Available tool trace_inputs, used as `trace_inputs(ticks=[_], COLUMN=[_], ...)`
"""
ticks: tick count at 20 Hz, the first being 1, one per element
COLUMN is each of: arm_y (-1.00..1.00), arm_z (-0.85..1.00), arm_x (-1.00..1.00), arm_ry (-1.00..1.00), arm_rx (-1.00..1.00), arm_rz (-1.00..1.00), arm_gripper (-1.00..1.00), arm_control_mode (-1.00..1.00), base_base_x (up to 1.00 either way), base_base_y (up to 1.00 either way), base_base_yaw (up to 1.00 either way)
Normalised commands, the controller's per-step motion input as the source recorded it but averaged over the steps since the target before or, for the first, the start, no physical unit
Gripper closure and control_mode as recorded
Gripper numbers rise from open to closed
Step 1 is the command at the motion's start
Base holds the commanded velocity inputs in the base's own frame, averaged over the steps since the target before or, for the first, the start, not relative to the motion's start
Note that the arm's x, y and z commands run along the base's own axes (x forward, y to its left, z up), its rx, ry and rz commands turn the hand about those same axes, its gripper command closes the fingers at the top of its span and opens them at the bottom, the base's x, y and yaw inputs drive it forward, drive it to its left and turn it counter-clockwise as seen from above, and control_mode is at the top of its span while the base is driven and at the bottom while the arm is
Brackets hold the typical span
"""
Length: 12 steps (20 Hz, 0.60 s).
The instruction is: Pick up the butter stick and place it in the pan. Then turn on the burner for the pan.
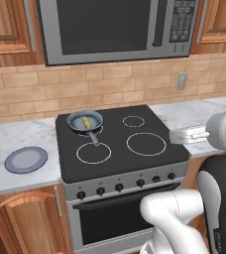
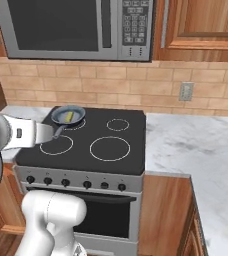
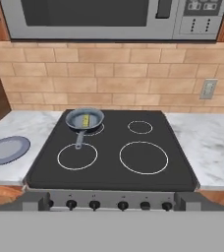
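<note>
**Pincer drawn back from the stove, butter lying in the pan**

Pincer (image 1: 177, 136): pale hand hangs level off the middle of the stove's front, above the edge of the cooktop, well apart from the pan. Jaws spread to full width, nothing between them.

Cooktop (image 3: 111, 170): black glass, four white rings. All places below taken from it.

Pan (image 3: 84, 118): on the back-left ring, upright, thin dark handle running toward the front-left ring (image 3: 77, 156), its tip reaching that ring's rim.

Butter stick (image 3: 86, 120): small pale yellow bar lying flat inside the pan, near the middle of the blue-grey floor.

Burner (image 3: 95, 129) under the pan: a sliver of white ring showing at the pan's front right; whether it glows, cannot tell.

Knobs (image 3: 119, 204): row of six dark ones along the stove's front panel, below the glass.

Plate (image 3: 7, 149): flat, blue-grey, on the marble counter left of the cooktop.

Microwave (image 3: 109, 17): mounted above the cooktop, on the brick wall.

Wall outlet (image 3: 208, 88): on the brick, up and right of the cooktop.
</note>
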Motion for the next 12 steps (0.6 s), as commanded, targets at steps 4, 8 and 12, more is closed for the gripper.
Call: trace_inputs(ticks=[4,8,12], arm_y=[0.0,0.0,0.0], arm_z=[0.0,0.0,0.0], arm_x=[0.0,0.0,0.0], arm_ry=[0.0,0.0,0.0], arm_rx=[0.0,0.0,0.0], arm_rz=[0.0,0.0,0.0], arm_gripper=[-1.0,-1.0,-1.0], arm_control_mode=[1.0,1.0,1.0], base_base_x=[0.08,0.14,0.2], base_base_y=[-0.4,-0.38,-0.32], base_base_yaw=[0.04,0.04,0.06])
